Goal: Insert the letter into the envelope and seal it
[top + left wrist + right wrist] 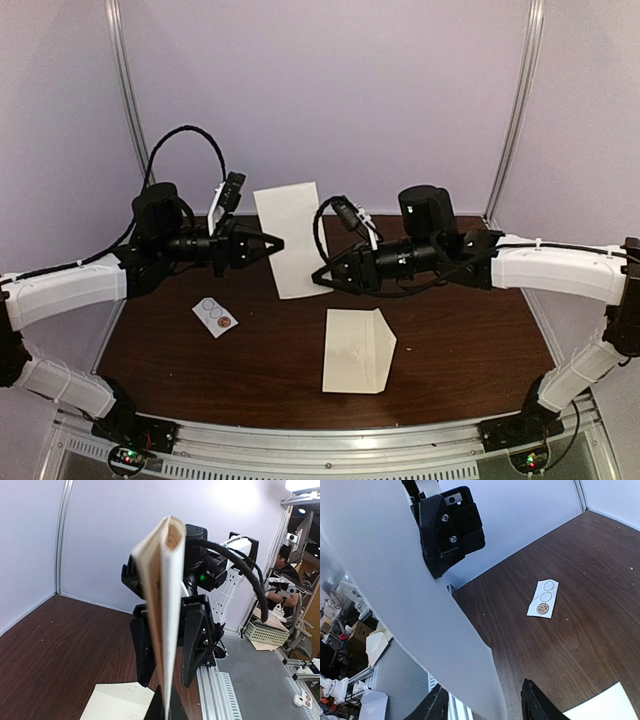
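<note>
The envelope [355, 352] lies flat on the counter [470, 340], near centre: cream, with its flap on the right. I judge it light and floppy, best pinched at an edge. Farther back, my left hand [272, 243] grips the white letter [290, 235] in mid-air, and my right hand [322, 276] straddles it, parted.

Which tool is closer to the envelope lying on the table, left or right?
Right. The right tool hovers just beyond the envelope's far edge; the left tool is farther away to the left, gripping the raised sheet.
</note>
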Robot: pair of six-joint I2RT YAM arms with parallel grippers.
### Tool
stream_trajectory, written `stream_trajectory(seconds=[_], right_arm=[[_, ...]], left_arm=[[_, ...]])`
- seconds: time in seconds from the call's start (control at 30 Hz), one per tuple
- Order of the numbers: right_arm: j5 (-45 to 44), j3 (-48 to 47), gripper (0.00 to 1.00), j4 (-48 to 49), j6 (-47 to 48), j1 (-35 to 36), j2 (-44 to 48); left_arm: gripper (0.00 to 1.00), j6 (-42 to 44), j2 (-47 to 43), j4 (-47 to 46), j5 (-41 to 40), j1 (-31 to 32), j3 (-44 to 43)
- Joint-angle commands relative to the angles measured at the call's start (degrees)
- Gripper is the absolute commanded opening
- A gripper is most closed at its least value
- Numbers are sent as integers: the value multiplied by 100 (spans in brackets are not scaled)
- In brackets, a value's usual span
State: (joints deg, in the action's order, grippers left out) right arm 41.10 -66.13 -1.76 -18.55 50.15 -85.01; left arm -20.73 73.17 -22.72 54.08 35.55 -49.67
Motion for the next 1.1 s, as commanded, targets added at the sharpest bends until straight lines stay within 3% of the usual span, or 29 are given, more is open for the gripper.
stream_trajectory(seconds=[0.0, 0.13, 0.17, 0.27, 0.4, 0.53, 0.7, 0.9, 1.07], right_arm=[[160, 204, 43, 928, -494, 122, 84], [154, 275, 5, 1030, -565, 153, 111], [131, 276, 0, 1007, -552, 153, 120], [25, 246, 0, 793, -421, 153, 204], [-85, 73, 0, 166, -91, 153, 336], [9, -328, 0, -1015, 414, 153, 297], [67, -799, 0, -2603, 1037, 159, 108], [209, -1058, 0, -3577, 1448, 276, 11], [46, -1316, 0, -4223, 1727, 491, -173]], left_arm=[[0, -262, -165, -626, -176, -64, 141], [0, -280, -196, -649, -217, -66, 170], [0, -282, -205, -662, -221, -73, 181], [2, -257, -210, -577, -232, -90, 136], [58, 124, -355, 78, -550, -159, -80], [75, 845, -825, 1012, -1687, -197, -302], [82, 1469, -1198, 1633, -2284, -198, -455], [83, 2097, -720, 3028, -1396, -170, -1133], [86, 2383, -158, 3632, -747, 143, -1455]])
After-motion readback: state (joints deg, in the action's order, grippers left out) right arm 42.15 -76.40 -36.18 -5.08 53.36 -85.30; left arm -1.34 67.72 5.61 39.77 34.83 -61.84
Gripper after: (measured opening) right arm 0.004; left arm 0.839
